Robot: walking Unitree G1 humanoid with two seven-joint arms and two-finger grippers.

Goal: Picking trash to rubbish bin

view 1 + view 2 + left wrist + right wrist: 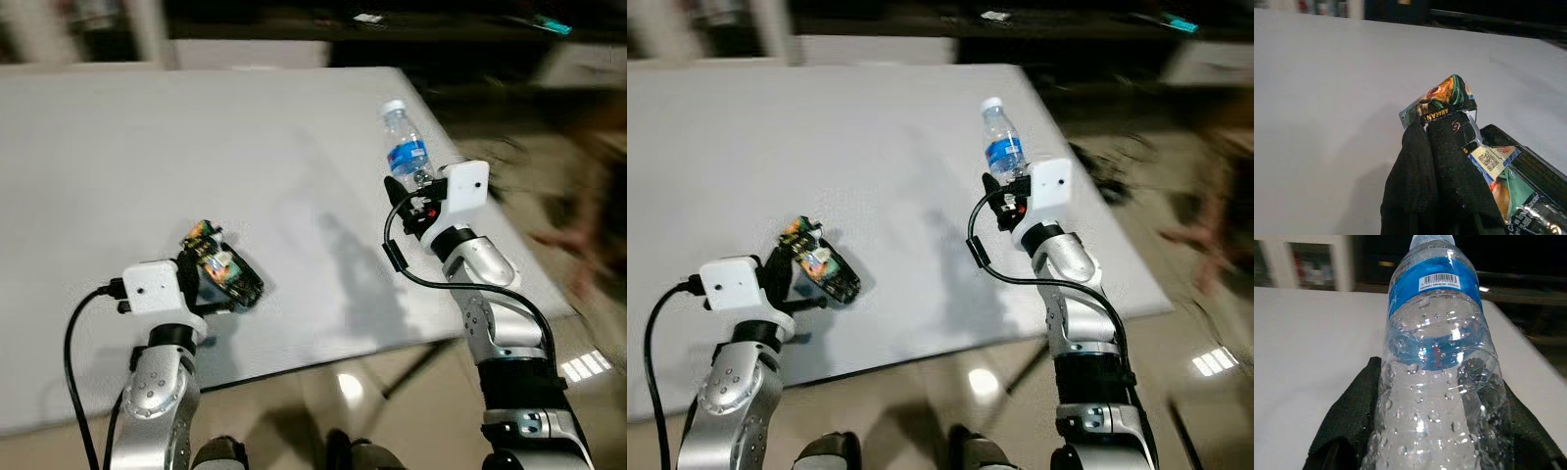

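White and bare, the surface [196, 147] stretched ahead in the left eye view, with a glossy tiled floor [343, 392] below its near edge. The left hand [211, 279] was over the near part of the surface, closed on a crumpled snack packet [223, 266] of dark foil with green and orange print. The right hand [409, 196] was raised near the surface's right edge, clamped round the lower part of a clear plastic bottle [404, 147] with a blue label and a white cap, which stood roughly upright.

The right eye view gave the same scene: the snack packet [818, 259] in the left hand [798, 274], the bottle [999, 142] in the right hand [1009, 191].

In the left wrist view, black fingers [1444, 166] pressed together on the packet [1449, 98], its twisted end sticking out past the fingertips above the surface [1327, 98].

In the right wrist view, the bottle [1435, 362], beaded with droplets inside, sat between the black fingers [1352, 416], which pressed against both of its sides.
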